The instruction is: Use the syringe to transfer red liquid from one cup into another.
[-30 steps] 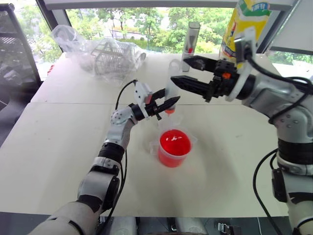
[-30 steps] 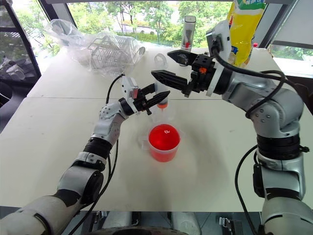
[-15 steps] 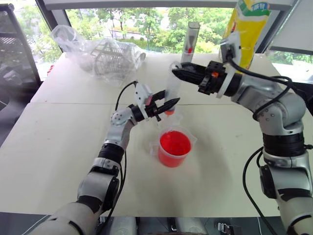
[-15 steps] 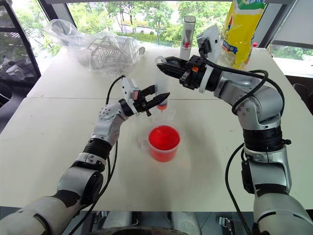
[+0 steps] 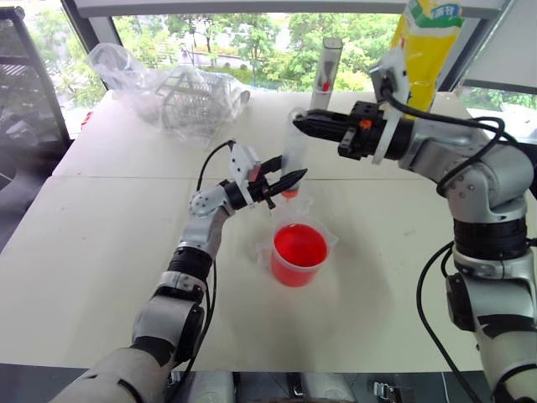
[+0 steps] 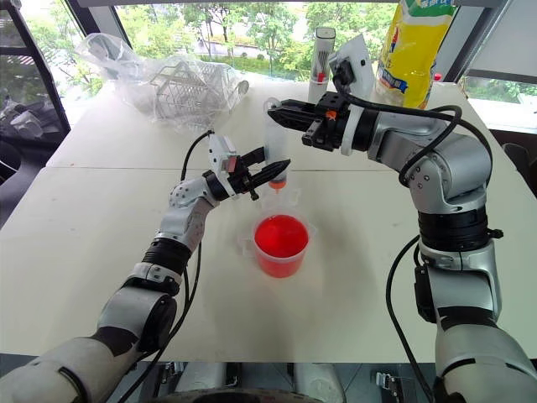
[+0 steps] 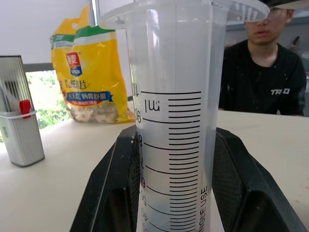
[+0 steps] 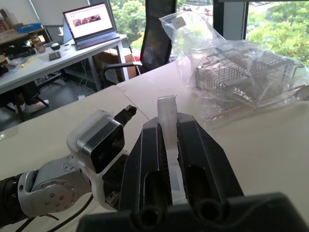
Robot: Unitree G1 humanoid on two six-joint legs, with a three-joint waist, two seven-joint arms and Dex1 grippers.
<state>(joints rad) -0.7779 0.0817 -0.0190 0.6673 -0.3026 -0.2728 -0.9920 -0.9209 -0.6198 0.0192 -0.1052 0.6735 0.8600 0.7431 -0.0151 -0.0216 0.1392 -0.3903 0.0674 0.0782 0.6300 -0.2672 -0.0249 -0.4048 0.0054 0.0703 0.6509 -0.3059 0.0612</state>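
The syringe (image 5: 294, 154) stands upright, orange-red tip down, over the small clear cup (image 5: 299, 206). My left gripper (image 5: 281, 179) is shut on its lower barrel; the printed scale (image 7: 174, 125) sits between the black fingers (image 7: 113, 193). My right gripper (image 5: 304, 124) reaches in level from the right and is shut on the white plunger top (image 8: 166, 130). Just in front stands the beaker (image 5: 277, 269), holding bright red liquid (image 5: 299, 246). Red shows at the bottom of the barrel.
A wire basket in a clear plastic bag (image 5: 180, 96) lies at the back left. An upright grey tube with a red mark (image 5: 327, 67) and a yellow bag (image 5: 424, 42) stand at the back. A person in a black shirt (image 7: 263, 72) sits across the table.
My right gripper was open beside the syringe's top; it has moved in slightly and shut on the plunger. The left gripper and the syringe have stayed put.
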